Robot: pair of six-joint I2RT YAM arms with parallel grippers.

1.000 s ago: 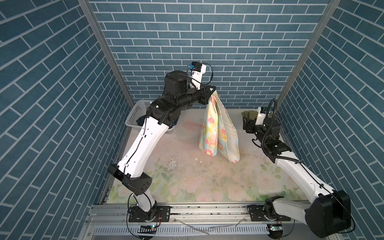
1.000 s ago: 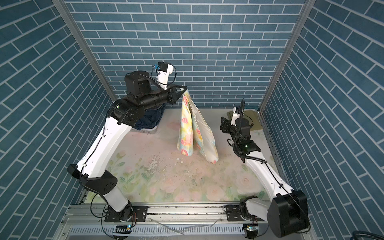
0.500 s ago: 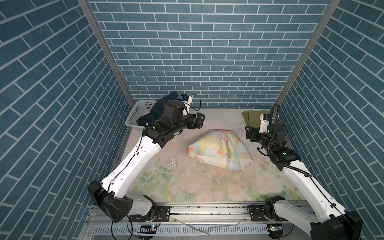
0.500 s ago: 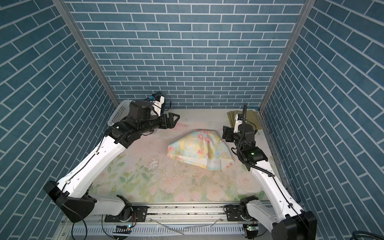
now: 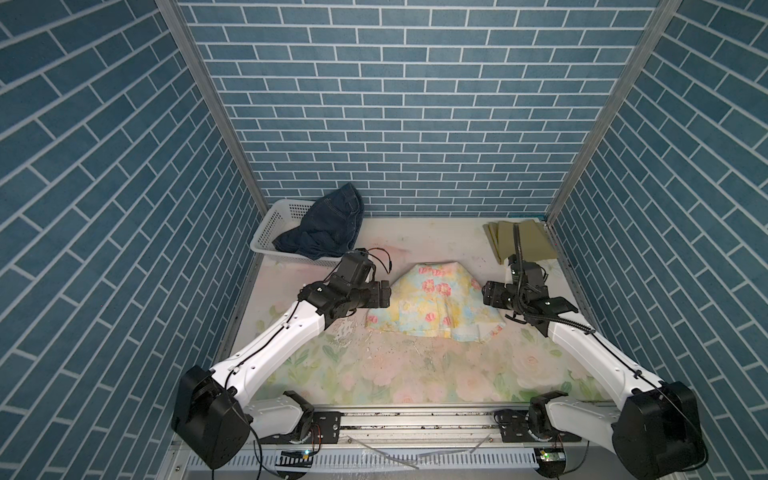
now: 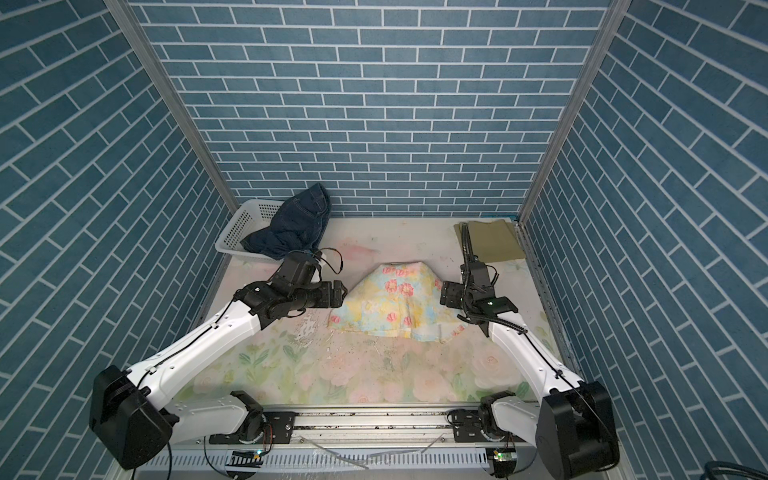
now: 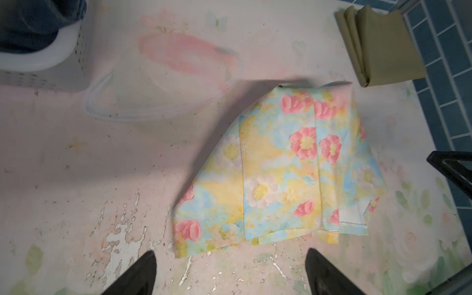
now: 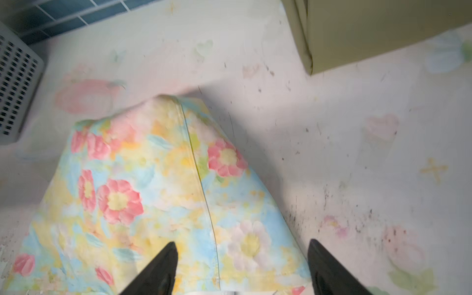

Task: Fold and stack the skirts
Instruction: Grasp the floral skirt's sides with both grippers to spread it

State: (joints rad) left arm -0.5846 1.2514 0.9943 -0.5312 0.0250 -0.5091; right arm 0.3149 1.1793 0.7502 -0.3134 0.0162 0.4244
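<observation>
The skirts number three, each in its own place. The pastel blue-yellow cloth skirt with pink flowers (image 5: 432, 303) lies spread flat at the middle of the flower-printed bench (image 5: 374, 374), its narrow waist toward the brick-patterned back wall (image 5: 395, 124). The dark blue denim skirt (image 5: 328, 224) is heaped in the single white perforated plastic basket (image 5: 272, 222) at the back left corner, spilling over the rim. The plain olive-green skirt (image 5: 525, 245) sits folded in the back right corner, well apart from the other two.

Two arms flank the floral skirt. The left tool (image 5: 388, 293) hovers just beside its left edge, jaws spread wide and empty. The right tool (image 5: 486, 293) is at its right edge, jaws likewise wide, gripping nothing. In both top views the right arm's black cable (image 5: 517, 245) crosses in front of the olive-green skirt, and the left arm's wrist overlaps the basket's front wall.

The left wrist view takes in all three skirts at once and shows a small white patch of lining turned up at one hem corner, along with flaked, worn print on the bench beside the floral skirt. The right wrist view shows a seam running the length of the floral skirt beneath its fingers (image 8: 163, 268), the layered folded edge of the olive-green skirt and a corner of the basket, but not the denim.
</observation>
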